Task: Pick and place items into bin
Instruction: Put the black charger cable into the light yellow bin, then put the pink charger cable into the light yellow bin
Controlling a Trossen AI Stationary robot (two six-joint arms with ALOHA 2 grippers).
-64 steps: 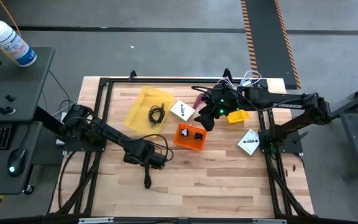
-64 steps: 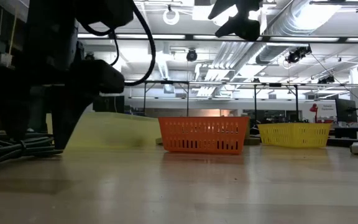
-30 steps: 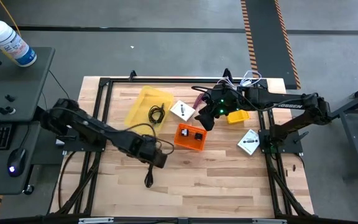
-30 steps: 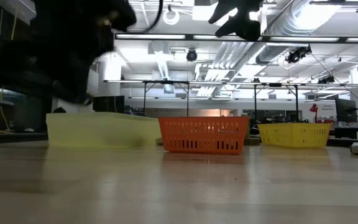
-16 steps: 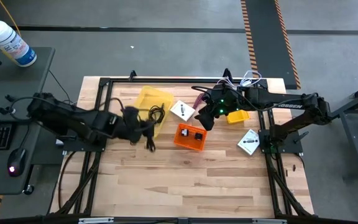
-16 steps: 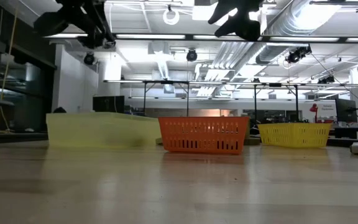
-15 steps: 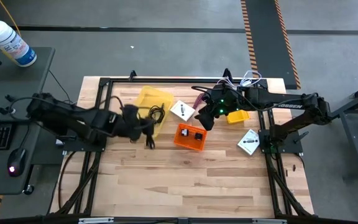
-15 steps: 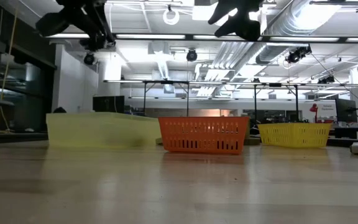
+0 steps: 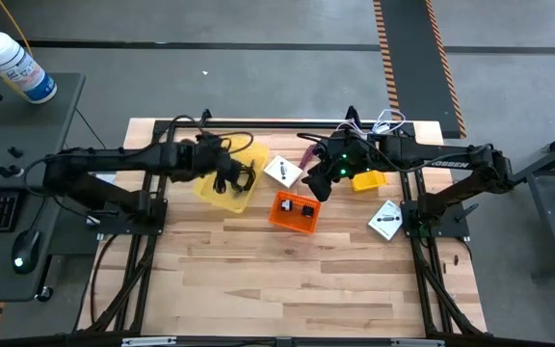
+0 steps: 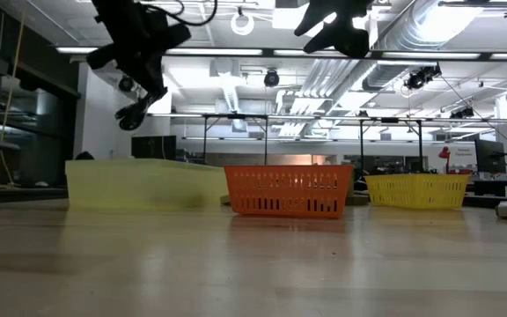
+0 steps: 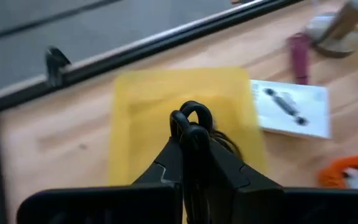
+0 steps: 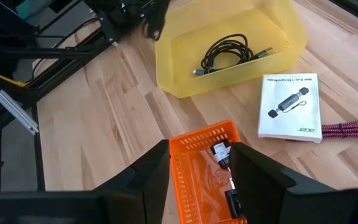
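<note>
From above, the left gripper (image 9: 222,166) hangs over the yellow bin (image 9: 227,171), pinching a short black cable (image 9: 222,178) that dangles down toward the inside. Another coiled black cable (image 9: 244,177) already lies in the yellow bin, near the side that faces the white card (image 9: 282,171). The white card lies flat on the wooden table (image 9: 287,280) just beside the yellow bin, and the orange basket (image 9: 293,212) sits a little past the card. The right gripper (image 9: 324,181) waits in the air above the orange basket, on the side away from the yellow bin. A second white card (image 9: 385,221) lies well apart from the yellow bin, near the table's black frame edge. The wide part of the table in front of the yellow bin is bare wood. From table height, the left gripper (image 10: 139,53) is high above the yellow bin (image 10: 143,183), with clear air between them. In the left wrist view, the fingers (image 11: 173,167) are closed tight on the cable loop (image 11: 191,121), right over the middle of the yellow bin (image 11: 142,118). In the right wrist view, the right gripper (image 12: 196,180) stands open over the orange basket (image 12: 213,167), and the coiled cable (image 12: 229,53) rests inside the yellow bin (image 12: 229,43) beyond it.
</note>
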